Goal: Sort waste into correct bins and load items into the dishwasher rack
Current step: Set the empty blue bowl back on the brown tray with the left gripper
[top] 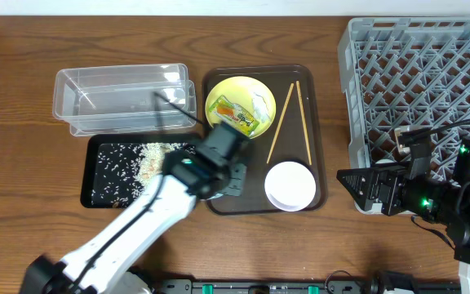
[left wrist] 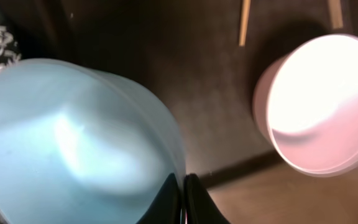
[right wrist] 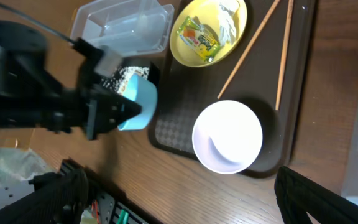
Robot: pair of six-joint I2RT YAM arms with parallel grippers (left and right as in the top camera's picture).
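My left gripper [left wrist: 183, 199] is shut on the rim of the small light-blue bowl [left wrist: 73, 143] and holds it at the left edge of the brown serving tray; the bowl also shows in the right wrist view [right wrist: 138, 102]. In the overhead view the left gripper [top: 219, 167] hides the bowl. The white bowl [top: 290, 185] stands at the tray's front. The yellow plate [top: 241, 106] holds the printed wrapper [top: 235, 116] and the white paper scrap [top: 261, 102]. Two chopsticks [top: 288, 118] lie beside it. Rice grains lie in the black tray [top: 117, 171]. My right gripper [top: 365, 192] is open and empty by the grey rack [top: 423, 73].
The clear tub [top: 125, 98] stands behind the black tray. The brown serving tray [top: 312, 139] lies between the bins and the rack. Bare wooden table runs along the front and the far left.
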